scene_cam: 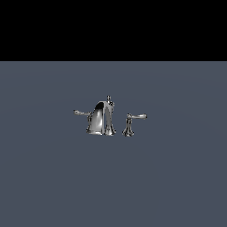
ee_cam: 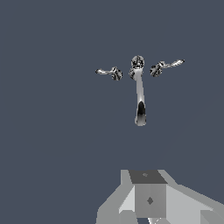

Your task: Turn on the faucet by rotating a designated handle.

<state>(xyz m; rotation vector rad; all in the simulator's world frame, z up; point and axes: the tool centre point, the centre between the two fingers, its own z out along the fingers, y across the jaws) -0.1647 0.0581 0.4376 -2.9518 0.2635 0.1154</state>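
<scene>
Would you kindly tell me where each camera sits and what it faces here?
Exterior view: off the arm, slightly raised, roughly front-on to the small shiny chrome faucet on the grey floor; no robot shows.
Wrist view: on the wrist, above, looking down at the faucet; grey gripper parts at the picture's edge, fingertips unseen.
Shared: the spout and both levers.

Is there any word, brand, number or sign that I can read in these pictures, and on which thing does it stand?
None: no text can be read in either view.
The faucet shows only chrome reflections, no brand or number.
The handle and the separate lever carry no hot or cold sign.
The gripper has a small dark diamond mark, not a letter.
</scene>
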